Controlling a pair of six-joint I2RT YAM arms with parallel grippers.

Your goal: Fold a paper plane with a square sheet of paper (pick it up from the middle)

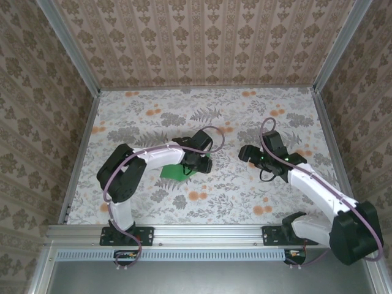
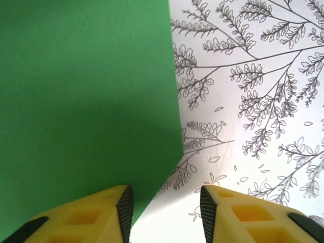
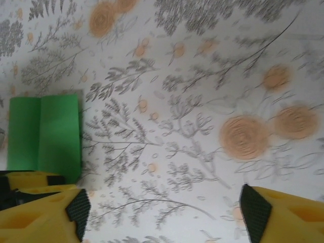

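The square sheet of paper (image 1: 174, 173) lies flat on the floral table, bright green, partly under my left arm. In the left wrist view the paper (image 2: 86, 91) covers the left half, its slanted lower edge running in between the jaws. My left gripper (image 2: 167, 212) is open just above it, one pad (image 2: 125, 205) over the paper and the other over bare cloth, with nothing clamped. From the top view the left gripper (image 1: 201, 164) hangs over the sheet's right end. My right gripper (image 1: 245, 153) is open wide (image 3: 164, 212), off to the right of the paper (image 3: 45, 136), which shows one crease. A paper plane is out of view.
The floral tablecloth (image 1: 214, 110) is ringed by an aluminium frame (image 1: 79, 153) and patterned walls. Open table lies behind both grippers and between them.
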